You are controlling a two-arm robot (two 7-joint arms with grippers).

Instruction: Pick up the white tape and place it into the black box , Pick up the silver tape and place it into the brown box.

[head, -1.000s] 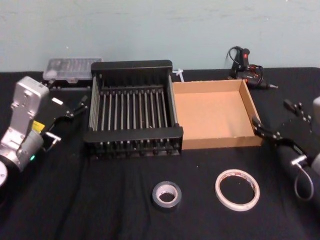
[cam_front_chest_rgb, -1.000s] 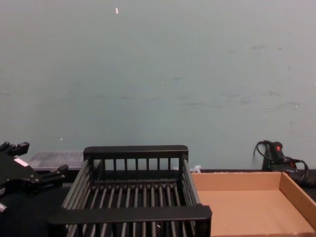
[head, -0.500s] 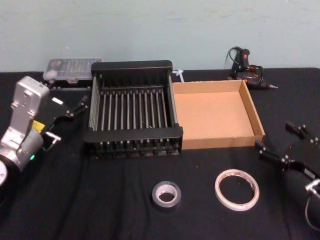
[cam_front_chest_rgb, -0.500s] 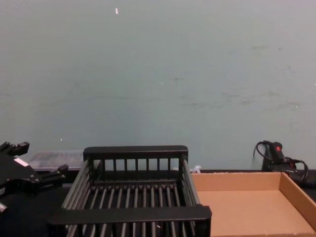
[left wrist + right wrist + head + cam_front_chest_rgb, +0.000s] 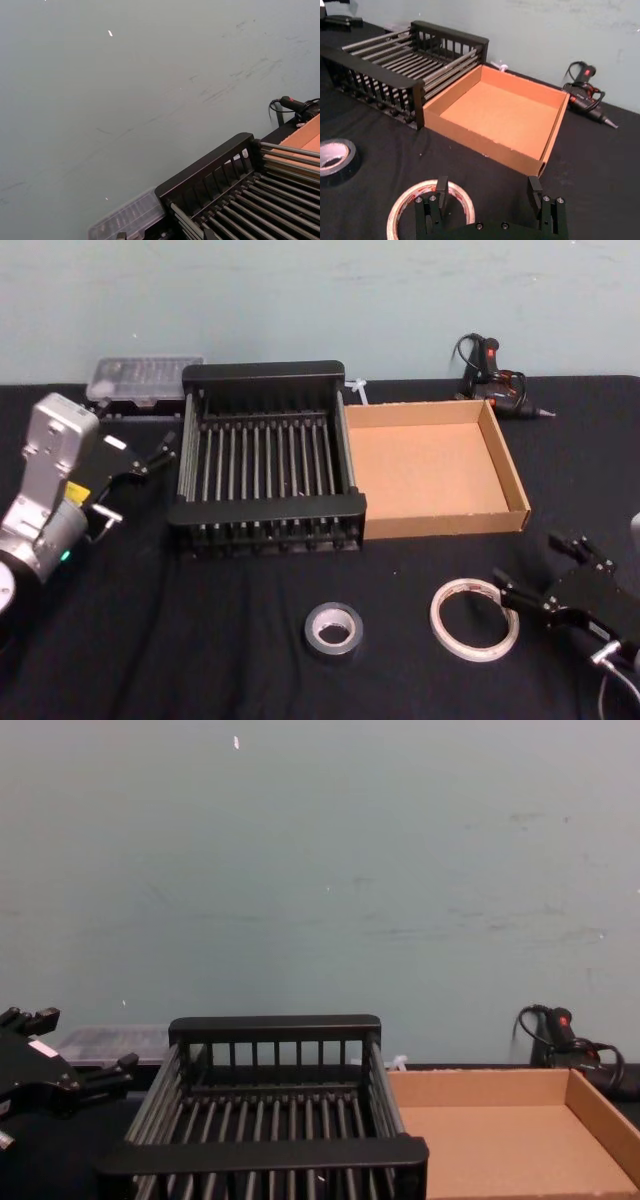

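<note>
Head view covers the front of the table: white tape (image 5: 475, 619) lies flat on the black cloth, in front of the brown box (image 5: 436, 475); silver tape (image 5: 333, 628) lies to its left, apart from it, in front of the black box (image 5: 263, 458). Chest view misses both rolls; it gives the black box (image 5: 270, 1120) and brown box (image 5: 500, 1135) from the side, standing wall to wall, both empty.

Surroundings: a clear plastic case (image 5: 143, 376) behind the crate's left corner, a black and red glue gun (image 5: 492, 375) with cable behind the cardboard tray. Nothing covers either roll.

Right gripper (image 5: 533, 578) sits low at the white tape's right edge, fingers spread wide, holding nothing. Right wrist view: one fingertip (image 5: 441, 185) lies over the roll's far rim, the other well clear of it; contact not determinable.

Left gripper (image 5: 135, 485) parked left of the crate, fingers apart, empty.
</note>
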